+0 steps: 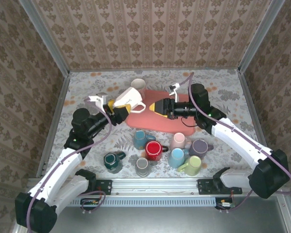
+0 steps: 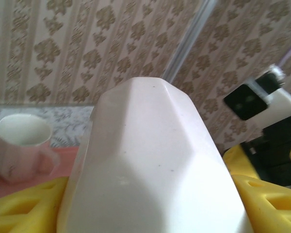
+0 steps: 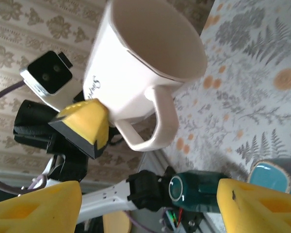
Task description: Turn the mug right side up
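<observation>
Now I hold the white mug (image 1: pixel 130 98) up.
From above, my left pincer (image 1: pixel 117 108) squeezes it, tipped, above the bench (image 1: pixel 85 87). Left wrist: it sits between yellow fingers (image 2: pixel 19 206). Right wrist: my right pincer (image 3: pixel 148 199) stands wide apart.

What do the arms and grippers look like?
The left arm and right arm have white links, black joints and a lilac cable. The left gripper and right gripper have yellow wedge fingers on black bodies, with white wrist cameras.
</observation>
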### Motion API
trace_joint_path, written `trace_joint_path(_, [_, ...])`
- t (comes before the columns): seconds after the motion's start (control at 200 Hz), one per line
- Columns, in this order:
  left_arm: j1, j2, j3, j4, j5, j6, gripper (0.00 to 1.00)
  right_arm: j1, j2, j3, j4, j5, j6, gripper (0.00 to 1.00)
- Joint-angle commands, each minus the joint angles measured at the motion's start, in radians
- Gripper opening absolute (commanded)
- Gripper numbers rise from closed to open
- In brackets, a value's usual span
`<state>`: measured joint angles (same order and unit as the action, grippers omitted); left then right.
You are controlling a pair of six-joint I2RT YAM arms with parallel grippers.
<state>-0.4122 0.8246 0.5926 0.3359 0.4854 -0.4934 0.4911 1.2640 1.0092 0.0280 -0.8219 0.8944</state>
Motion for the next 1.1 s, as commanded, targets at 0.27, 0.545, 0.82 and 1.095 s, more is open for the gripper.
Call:
trace_joint_path(0.27, [-0.015,0.011,-0.002,0.302,0.138,-0.085,0.27,0.023,0.091,0.081,0.139,-0.154,0.049,0.75])
trace_joint_path(0.545, [-0.034,0.016,-0.008,0.311,0.192,-0.09,0.27,0.059,0.135,0.093,0.247,-0.162,0.104,0.71])
trace_joint_path(0.82, [-0.037,0.009,-0.022,0.309,0.226,-0.088,0.23,0.078,0.191,0.074,0.377,-0.154,0.208,0.48])
trace_joint_path(1.095, [-0.037,-0.037,-0.029,0.232,0.207,-0.032,0.22,0.066,0.171,0.065,0.342,-0.127,0.21,0.52])
